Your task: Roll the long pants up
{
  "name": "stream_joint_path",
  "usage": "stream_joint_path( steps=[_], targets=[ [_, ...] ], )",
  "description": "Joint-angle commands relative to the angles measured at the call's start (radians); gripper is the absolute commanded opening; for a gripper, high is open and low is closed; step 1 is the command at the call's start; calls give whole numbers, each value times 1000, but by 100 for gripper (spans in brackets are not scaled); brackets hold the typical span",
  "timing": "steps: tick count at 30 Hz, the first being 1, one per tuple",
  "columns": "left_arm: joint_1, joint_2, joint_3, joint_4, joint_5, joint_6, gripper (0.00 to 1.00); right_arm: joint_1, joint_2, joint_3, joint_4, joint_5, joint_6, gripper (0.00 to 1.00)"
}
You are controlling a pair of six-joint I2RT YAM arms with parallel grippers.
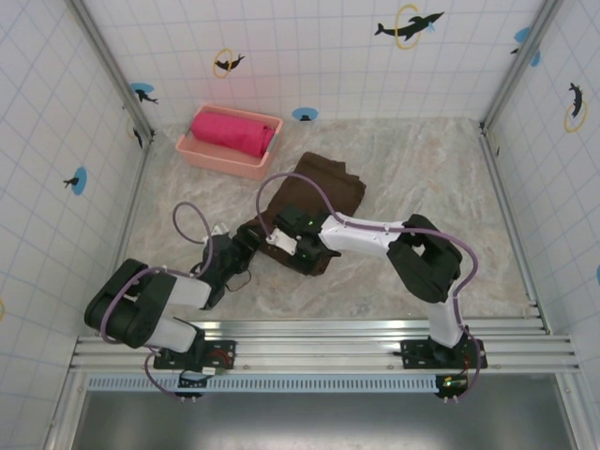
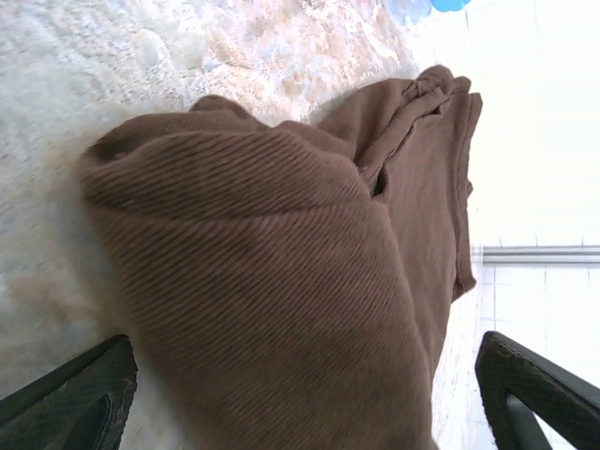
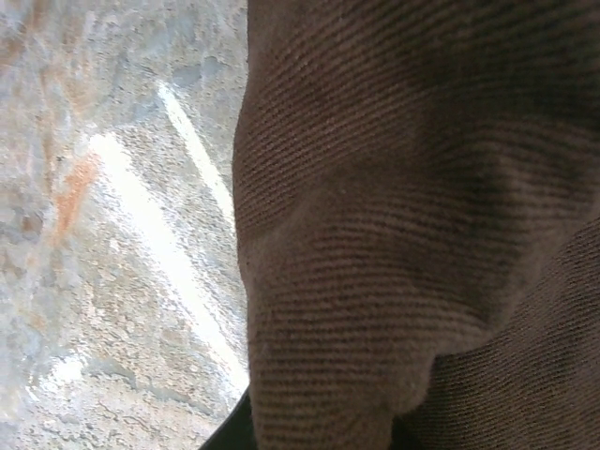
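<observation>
Seen from above, the long pants (image 1: pixel 337 187) lie partly rolled at mid-table, to the right of and nearer than a pink basket (image 1: pixel 220 161) that holds a pink rolled cloth (image 1: pixel 232 131). The left gripper (image 1: pixel 246 242) and right gripper (image 1: pixel 281 236) meet at the garment's near end. In the left wrist view, the fingers (image 2: pixel 70 403) stand released and spread wide on either side of the bunched brown fabric. In the right wrist view, the fingers are clenched on a fold of the pants, with the marble table (image 3: pixel 112 234) to the left.
</observation>
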Motion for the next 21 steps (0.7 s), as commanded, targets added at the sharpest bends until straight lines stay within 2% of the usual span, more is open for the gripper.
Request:
stream_joint_path(
  steps=[1, 5, 11, 12, 14, 15, 16, 17, 19, 21],
  targets=[
    [5, 27, 8, -118, -30, 21, 95, 47, 73, -4, -82, -76, 14, 0],
    [5, 21, 58, -206, -20, 60, 95, 61, 70, 19, -85, -75, 11, 0],
    [5, 205, 36, 9, 4, 4, 91, 63, 93, 32, -83, -79, 0, 0],
    [5, 252, 28, 64, 10, -3, 86, 63, 95, 32, -83, -79, -1, 0],
    [7, 338, 12, 185, 25, -12, 63, 62, 97, 31, -82, -79, -3, 0],
    [7, 388, 9, 250, 40, -9, 47, 60, 96, 28, -83, -80, -6, 0],
    [12, 439, 11, 313, 63, -5, 20, 59, 96, 27, -84, -78, -9, 0],
    [18, 488, 17, 370, 87, -5, 0, 57, 93, 26, -85, -76, -12, 0],
    [19, 588, 9, 497, 103, -31, 0, 49, 90, 24, -89, -70, -17, 0],
    [24, 608, 3, 503, 109, -35, 0, 38, 85, 23, -94, -66, -20, 0]
  ],
)
